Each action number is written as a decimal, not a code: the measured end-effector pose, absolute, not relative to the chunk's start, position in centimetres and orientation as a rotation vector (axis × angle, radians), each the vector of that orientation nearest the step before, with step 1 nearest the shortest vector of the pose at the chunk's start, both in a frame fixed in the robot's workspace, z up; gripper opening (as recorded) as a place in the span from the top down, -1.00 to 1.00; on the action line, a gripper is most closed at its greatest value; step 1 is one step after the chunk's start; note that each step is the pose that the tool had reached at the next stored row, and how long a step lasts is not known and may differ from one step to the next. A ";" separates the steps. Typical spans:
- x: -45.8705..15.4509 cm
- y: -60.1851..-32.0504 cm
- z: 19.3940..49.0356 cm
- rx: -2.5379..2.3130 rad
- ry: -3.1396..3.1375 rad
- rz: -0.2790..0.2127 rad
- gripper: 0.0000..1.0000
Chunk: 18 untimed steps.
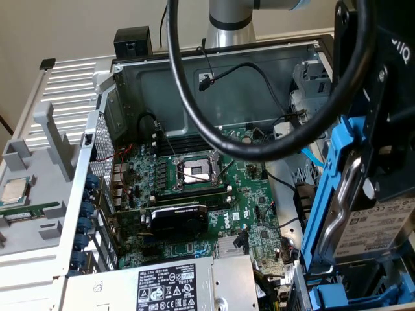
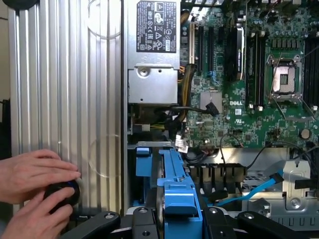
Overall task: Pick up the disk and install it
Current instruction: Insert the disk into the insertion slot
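Here, the black gripper, half-closed, clamps the silver metal disk in its blue plastic carrier on edge beside the green motherboard; squaring it to the blue bay looks key.

Blue-framed silver disk stands edgewise, perhaps slightly tilted.

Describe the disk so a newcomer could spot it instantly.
Find the open computer case; at the exterior view's right the gripper holds the disk on edge. It is the silver drive, white-labelled, in a blue frame, unlike the grey power supply.
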<state>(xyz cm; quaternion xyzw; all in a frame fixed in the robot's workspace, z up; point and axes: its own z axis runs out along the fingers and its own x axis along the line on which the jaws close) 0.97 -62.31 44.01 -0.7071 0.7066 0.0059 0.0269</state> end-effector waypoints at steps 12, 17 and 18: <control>1.0 -62.3 43.5 -2.193 2.181 0.026 0.25; 1.2 -62.3 43.2 -2.194 2.181 0.028 0.25; 1.2 -62.3 43.2 -2.194 2.182 0.029 0.25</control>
